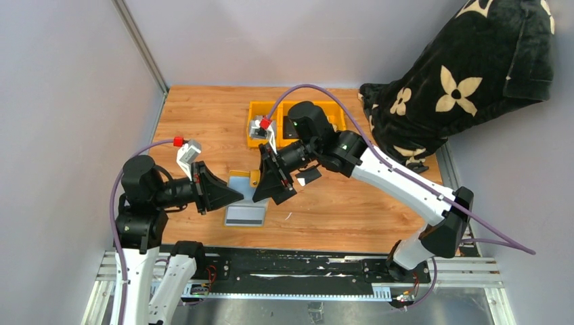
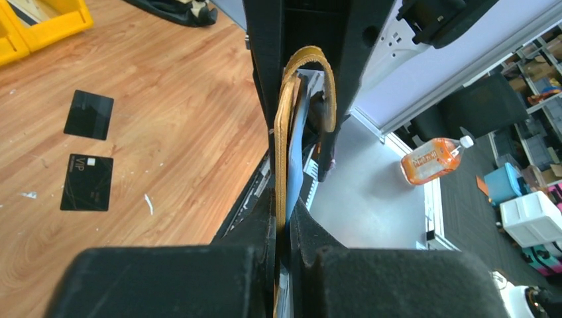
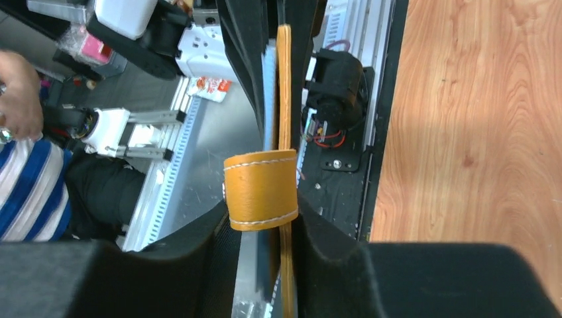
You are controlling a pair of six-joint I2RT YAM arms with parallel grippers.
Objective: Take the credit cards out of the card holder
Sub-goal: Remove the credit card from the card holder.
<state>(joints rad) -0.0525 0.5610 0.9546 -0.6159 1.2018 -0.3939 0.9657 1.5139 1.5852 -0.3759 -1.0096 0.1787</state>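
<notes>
The card holder (image 1: 245, 206), a mustard-yellow wallet with grey-blue lining, hangs open above the table between both grippers. My left gripper (image 1: 237, 196) is shut on its left edge; in the left wrist view the wallet (image 2: 281, 152) runs edge-on through the closed gripper (image 2: 283, 225). My right gripper (image 1: 274, 195) is closing on its right side; in the right wrist view its snap strap (image 3: 260, 189) sits between the fingers (image 3: 268, 225). Two black credit cards (image 2: 89, 114) (image 2: 87, 183) lie flat on the wood. One card (image 1: 310, 176) shows behind the right gripper.
Yellow plastic bins (image 1: 325, 112) stand at the back centre, one with a small grey object. A black flower-patterned blanket (image 1: 460, 74) is piled at the back right. The black rail (image 1: 304, 261) runs along the table's near edge. A person's hand (image 3: 16, 86) shows off the table.
</notes>
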